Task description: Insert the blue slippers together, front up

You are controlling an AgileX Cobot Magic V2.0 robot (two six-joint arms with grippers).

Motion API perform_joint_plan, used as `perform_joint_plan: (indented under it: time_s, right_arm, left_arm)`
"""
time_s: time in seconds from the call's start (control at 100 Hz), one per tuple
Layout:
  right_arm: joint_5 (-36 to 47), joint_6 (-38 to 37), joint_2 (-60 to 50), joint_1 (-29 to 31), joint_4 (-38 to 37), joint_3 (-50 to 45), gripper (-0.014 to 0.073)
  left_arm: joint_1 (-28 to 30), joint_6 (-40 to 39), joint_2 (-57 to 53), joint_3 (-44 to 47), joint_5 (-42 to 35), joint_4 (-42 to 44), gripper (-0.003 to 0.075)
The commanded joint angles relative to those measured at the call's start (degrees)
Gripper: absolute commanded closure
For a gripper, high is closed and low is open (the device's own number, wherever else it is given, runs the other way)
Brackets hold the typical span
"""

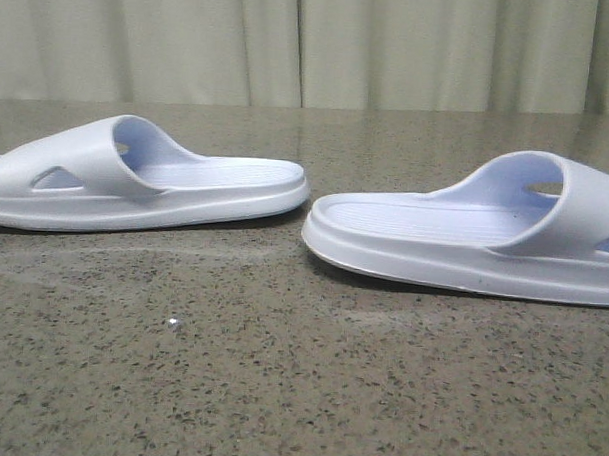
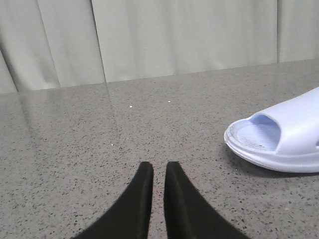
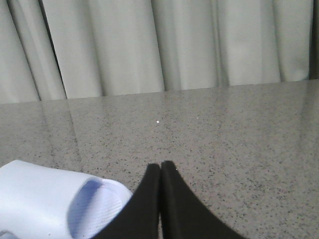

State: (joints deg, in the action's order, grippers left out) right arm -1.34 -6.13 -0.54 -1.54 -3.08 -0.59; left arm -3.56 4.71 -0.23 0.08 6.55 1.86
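Two pale blue-white foam slippers lie sole-down on the speckled stone table (image 1: 279, 387), heels facing each other with a small gap between them. The left slipper (image 1: 136, 182) has its strap to the left; the right slipper (image 1: 484, 234) has its strap to the right. Neither gripper shows in the front view. In the left wrist view my left gripper (image 2: 155, 167) has only a narrow slit between its fingers, holds nothing, and one slipper's toe end (image 2: 284, 139) lies off to the side. In the right wrist view my right gripper (image 3: 160, 165) is shut and empty, beside the other slipper's toe end (image 3: 45, 199).
A pale pleated curtain (image 1: 311, 48) hangs behind the table's far edge. Bare speckled tabletop stretches in front of both slippers and ahead of both grippers.
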Motion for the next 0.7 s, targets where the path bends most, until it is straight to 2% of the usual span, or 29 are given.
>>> perform_joint_plan:
  time_s: [0.0,0.4,0.6,0.69]
  right_arm:
    - [5.5,0.1,-1.2,0.5,-0.5,-1.2,0.0701]
    - [5.7,0.1,-1.2,0.5,-0.5,-1.2,0.0701]
    - [5.8,0.1,-1.2,0.5,1.4,-0.2,0.0701]
    - [4.5,0.1,-1.2,0.5,1.4,2.0,0.0700]
  left_arm:
    - [0.2,-0.5,-1.7,0.6,-5.1,-0.4,0.0704]
    - [0.2,-0.5,-1.7,0.6,-5.4,-1.9,0.0704]
    - [0.2,-0.5,-1.7,0.6,-10.4,-23.5,0.0705]
    - [0.2,-0.5,-1.7,0.1,-11.0,-30.3,0.0705]
